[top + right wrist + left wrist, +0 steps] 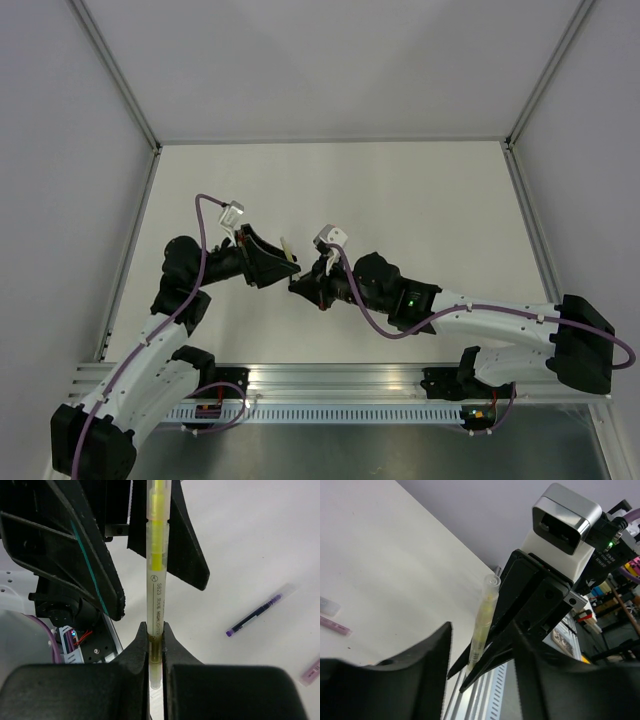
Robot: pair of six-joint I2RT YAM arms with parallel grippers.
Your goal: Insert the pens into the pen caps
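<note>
Right wrist view: the pale yellow pen (155, 580) is clamped at its lower end by the right gripper (155, 632). The left gripper (161, 600) has its fingers apart, flanking the barrel. Location: above the counter (400, 200) middle, slightly toward the left edge.

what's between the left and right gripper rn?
The yellow pen: the right gripper is shut on one end, and it runs up between the open fingers of the left gripper. Right wrist view shows it.
</note>
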